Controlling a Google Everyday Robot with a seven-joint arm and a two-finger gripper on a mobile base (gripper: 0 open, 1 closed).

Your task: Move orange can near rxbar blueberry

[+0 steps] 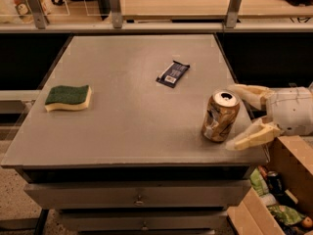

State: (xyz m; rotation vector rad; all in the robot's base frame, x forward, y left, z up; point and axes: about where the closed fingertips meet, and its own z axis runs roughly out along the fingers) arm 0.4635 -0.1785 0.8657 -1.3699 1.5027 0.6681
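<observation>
- orange can [220, 116] is standing upright, lower right of the table [127, 131]
- rxbar blueberry [172, 74] lies flat near the middle, up and left of the can, well apart
- claw [234, 117] at the right edge, fingers spread wide, tips right by the can's right side
- green sponge [68, 97] over on the left

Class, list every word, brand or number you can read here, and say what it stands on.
On the orange can: label marks, too blurred to read.
On the rxbar blueberry: white label patch, print too small to read.
Nothing else is legible; the tool, open at the can's right side, shows no text.
</observation>
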